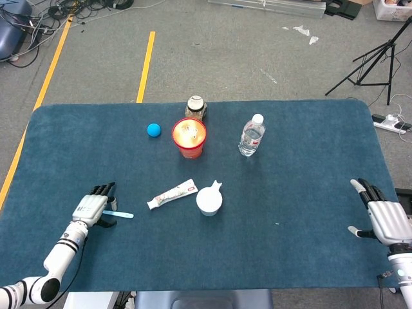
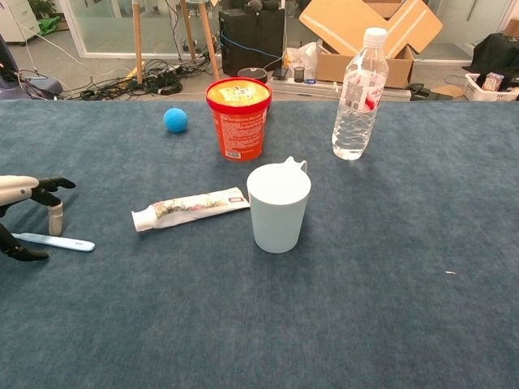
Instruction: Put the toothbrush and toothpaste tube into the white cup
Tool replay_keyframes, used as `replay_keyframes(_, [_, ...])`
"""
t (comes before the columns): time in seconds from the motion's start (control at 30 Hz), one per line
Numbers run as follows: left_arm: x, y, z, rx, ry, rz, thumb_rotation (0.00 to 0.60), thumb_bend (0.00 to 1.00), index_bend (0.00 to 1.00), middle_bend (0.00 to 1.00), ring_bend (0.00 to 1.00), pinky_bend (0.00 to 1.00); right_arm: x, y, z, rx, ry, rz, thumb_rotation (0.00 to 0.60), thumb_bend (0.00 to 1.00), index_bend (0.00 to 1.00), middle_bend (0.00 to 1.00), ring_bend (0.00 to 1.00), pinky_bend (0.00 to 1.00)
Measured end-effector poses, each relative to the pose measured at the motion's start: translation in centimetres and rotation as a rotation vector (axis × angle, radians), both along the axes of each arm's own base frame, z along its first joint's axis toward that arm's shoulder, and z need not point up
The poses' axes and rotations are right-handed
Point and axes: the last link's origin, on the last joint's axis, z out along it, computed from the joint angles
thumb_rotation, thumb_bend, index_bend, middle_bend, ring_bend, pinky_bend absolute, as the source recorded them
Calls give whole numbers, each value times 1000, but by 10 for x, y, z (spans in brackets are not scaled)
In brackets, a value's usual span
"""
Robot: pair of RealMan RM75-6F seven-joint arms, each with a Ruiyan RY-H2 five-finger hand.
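A light-blue toothbrush lies flat on the blue table at the left. My left hand hovers over its handle end, fingers arched above it and thumb on the near side, holding nothing. The toothpaste tube lies just left of the white cup, which stands upright and looks empty. My right hand hovers open at the table's right edge, far from everything; only the head view shows it.
An orange tub, a blue ball, a water bottle and a small jar stand behind the cup. The table's near edge is well clear of my left hand.
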Motion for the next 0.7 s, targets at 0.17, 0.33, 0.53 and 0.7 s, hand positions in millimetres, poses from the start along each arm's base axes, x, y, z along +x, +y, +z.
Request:
replay_keyframes(0.17, [0, 0, -3, 6, -6, 2, 600, 238, 492, 0, 0, 0, 0, 0, 0, 0, -1, 0, 600, 0, 56, 95, 133, 576])
replay_keyframes(0.33, [0, 2, -3, 11, -9, 5, 600, 268, 501, 0, 0, 0, 0, 0, 0, 0, -1, 0, 600, 0, 56, 95, 133, 576])
replay_keyframes(0.53, [-1, 1, -5, 11, -4, 8, 600, 276, 505, 0, 0, 0, 0, 0, 1, 0, -1, 0, 600, 0, 56, 95, 133, 576])
replay_keyframes(0.7, [-1, 1, -6, 9, 5, 7, 600, 289, 506, 0, 0, 0, 0, 0, 1, -2, -2, 1, 600, 0, 55, 95, 133, 576])
